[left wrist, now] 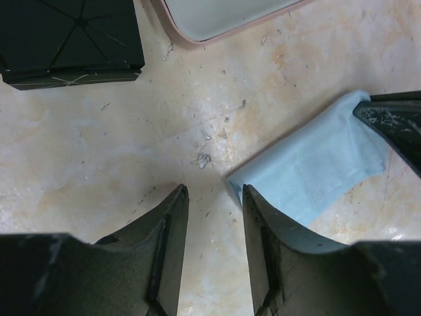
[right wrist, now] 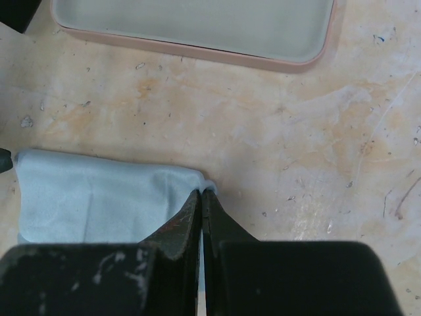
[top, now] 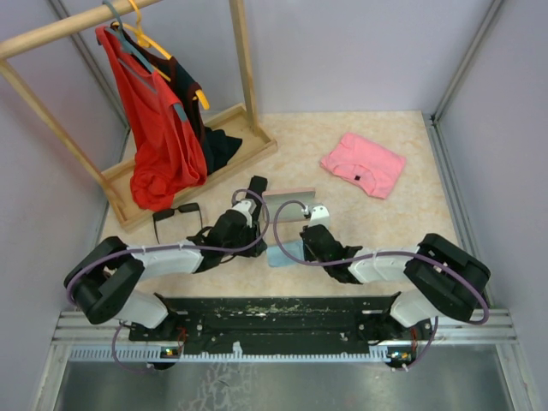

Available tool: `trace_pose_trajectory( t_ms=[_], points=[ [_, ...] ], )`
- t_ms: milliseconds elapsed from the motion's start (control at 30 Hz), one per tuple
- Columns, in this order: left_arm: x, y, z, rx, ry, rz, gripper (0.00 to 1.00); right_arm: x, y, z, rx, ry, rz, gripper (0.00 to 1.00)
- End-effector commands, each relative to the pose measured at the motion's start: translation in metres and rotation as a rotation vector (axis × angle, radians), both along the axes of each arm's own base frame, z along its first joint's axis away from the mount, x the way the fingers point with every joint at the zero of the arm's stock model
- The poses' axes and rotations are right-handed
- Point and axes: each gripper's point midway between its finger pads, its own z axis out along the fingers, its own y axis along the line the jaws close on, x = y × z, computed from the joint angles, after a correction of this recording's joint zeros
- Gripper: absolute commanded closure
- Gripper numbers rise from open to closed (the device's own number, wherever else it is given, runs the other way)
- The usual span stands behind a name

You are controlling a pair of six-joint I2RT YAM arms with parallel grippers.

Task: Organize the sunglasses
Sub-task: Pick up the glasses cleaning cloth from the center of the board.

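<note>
A black-framed pair of sunglasses (top: 178, 218) lies unfolded on the table to the left, next to the wooden rack base. My left gripper (top: 253, 218) (left wrist: 214, 191) hovers at the cloth's far left corner, jaws part open with the corner's edge between them, and is well right of the sunglasses. A light blue cloth (top: 282, 254) (left wrist: 316, 164) (right wrist: 92, 201) lies flat between the two arms. My right gripper (top: 306, 235) (right wrist: 202, 192) is shut on the cloth's far right corner. The pink case (top: 289, 204) (right wrist: 197, 52) lies open just beyond it. The black case (top: 255, 187) (left wrist: 72, 39) sits beside the pink one.
A wooden clothes rack (top: 193, 163) with a red shirt (top: 158, 128) on a hanger stands at the back left. A folded pink garment (top: 363, 164) lies at the back right. Walls close the table on three sides.
</note>
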Motion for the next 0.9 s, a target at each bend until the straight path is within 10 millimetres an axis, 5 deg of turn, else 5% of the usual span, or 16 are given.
trace_pose_trajectory(
  t_ms=[0,867],
  points=[
    [0.001,-0.001,-0.001,-0.058,0.056,0.091,0.54,-0.017,-0.006,-0.022,-0.039,0.081,0.045,1.0],
    [-0.013,-0.004,-0.027,0.074,0.098,0.278,0.58,-0.027,-0.014,-0.026,-0.044,0.118,0.005,1.0]
  ],
)
